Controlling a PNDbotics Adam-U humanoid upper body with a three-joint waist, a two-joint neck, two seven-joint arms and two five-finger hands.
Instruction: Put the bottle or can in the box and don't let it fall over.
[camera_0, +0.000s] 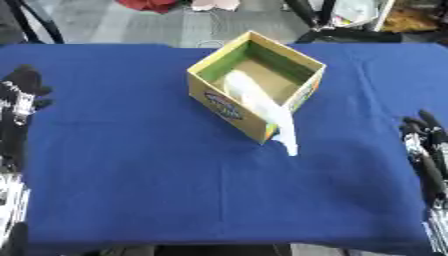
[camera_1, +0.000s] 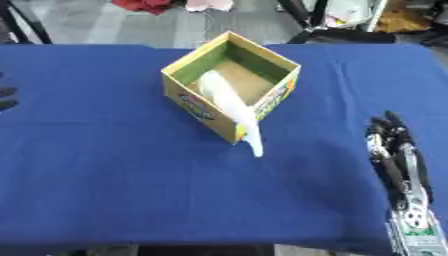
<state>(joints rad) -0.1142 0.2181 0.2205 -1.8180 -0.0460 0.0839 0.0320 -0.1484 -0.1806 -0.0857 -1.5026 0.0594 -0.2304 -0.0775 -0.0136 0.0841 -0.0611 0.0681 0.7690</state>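
An open yellow cardboard box (camera_0: 212, 95) with a green inner wall stands on the blue table, set cornerwise. A white bottle (camera_0: 260, 107) lies tilted across it: its base is inside the box and its neck hangs over the near corner toward the cloth. My left hand (camera_0: 21, 95) hovers at the left edge, fingers relaxed, well away from the box. My right hand (camera_1: 391, 145) hovers at the right edge with straight fingers pointing forward, holding nothing.
The blue cloth (camera_0: 175, 185) covers the table all round the box. Beyond the far edge lie grey floor, black chair legs (camera_0: 308, 15) and a red thing (camera_0: 149, 5).
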